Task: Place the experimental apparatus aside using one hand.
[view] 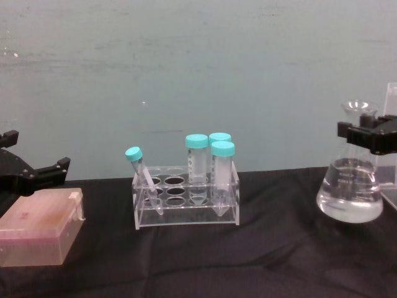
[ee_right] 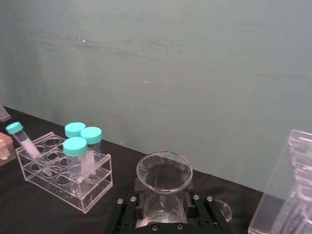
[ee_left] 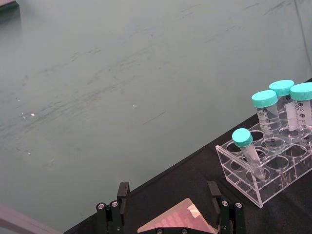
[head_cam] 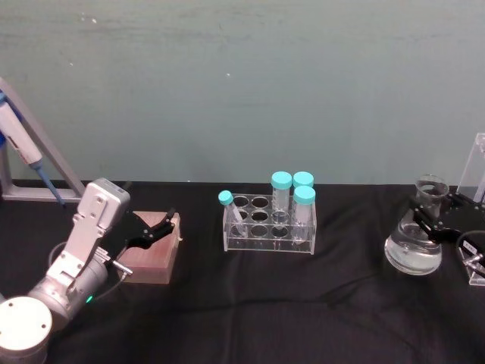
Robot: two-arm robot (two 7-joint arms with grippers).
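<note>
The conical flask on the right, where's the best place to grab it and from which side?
Grip the conical flask at its narrow neck, coming in level from the robot's side, as the right gripper does now. The body is wide, sloped and holds liquid; the neck fits between the fingers.

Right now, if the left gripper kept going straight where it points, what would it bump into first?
Probably the pink box: the left gripper hangs open just above it. Depth is uncertain.
</note>
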